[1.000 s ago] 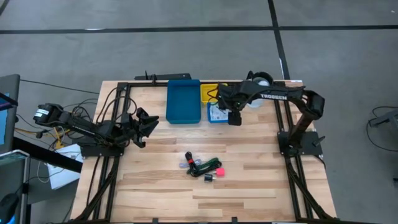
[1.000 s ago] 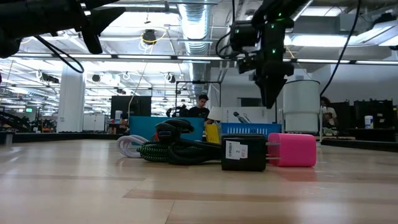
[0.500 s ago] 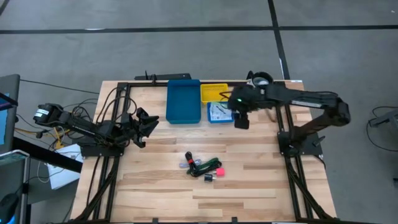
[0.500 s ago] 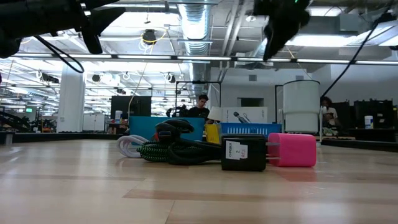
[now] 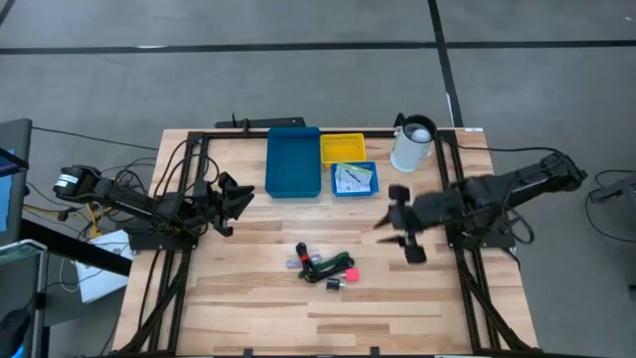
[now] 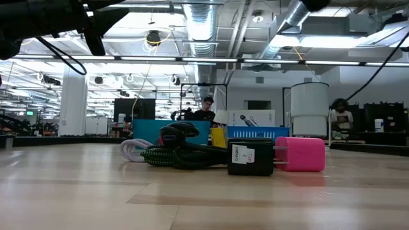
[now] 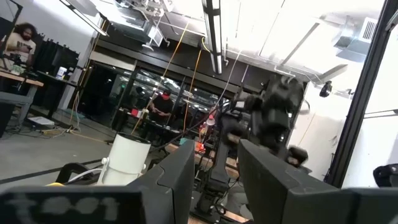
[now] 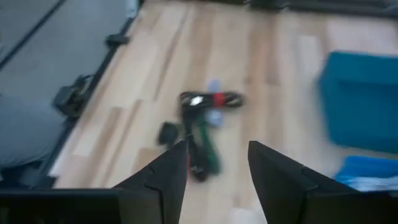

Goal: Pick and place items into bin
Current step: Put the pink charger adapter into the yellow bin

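Right gripper (image 5: 402, 226) open and empty, aloft right of the coiled cables (image 5: 323, 267); left gripper (image 5: 231, 202) open, empty, far left.

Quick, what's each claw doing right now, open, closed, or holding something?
Left claw: open, empty, parked at the table's left side.
Right claw: open, empty, above the table to the right of the cable pile.

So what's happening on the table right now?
The right tool is open and empty, hanging over the table between the small blue basket and the cable pile, which its wrist camera faces. The left tool waits open at the left side. The big blue bin looks empty.
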